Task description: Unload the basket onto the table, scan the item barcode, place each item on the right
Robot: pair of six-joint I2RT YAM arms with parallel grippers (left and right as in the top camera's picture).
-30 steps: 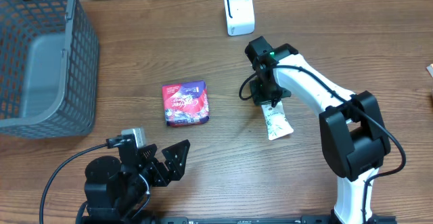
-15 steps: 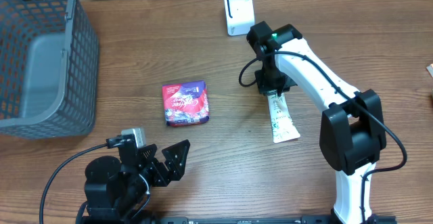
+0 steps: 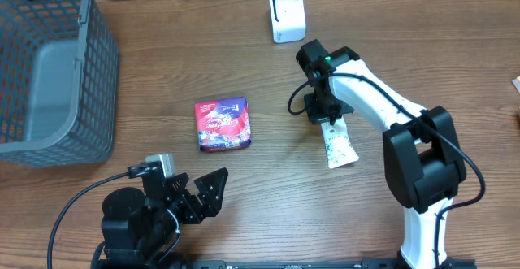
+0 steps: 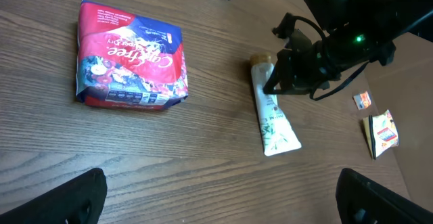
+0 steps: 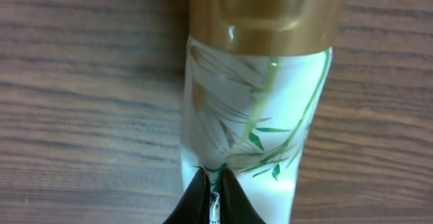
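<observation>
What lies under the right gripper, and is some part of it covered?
A white tube with a gold cap lies on the table. Overhead, the right gripper covers its cap end; the tube's underside cannot be seen.

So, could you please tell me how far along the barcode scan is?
Nothing looks scanned yet: the tube lies flat on the table, apart from the white scanner. In hand: nothing; the right pincer is shut empty over the tube near its cap end. Remaining: lift it and show its barcode to the scanner. The red pouch sits untouched.
</observation>
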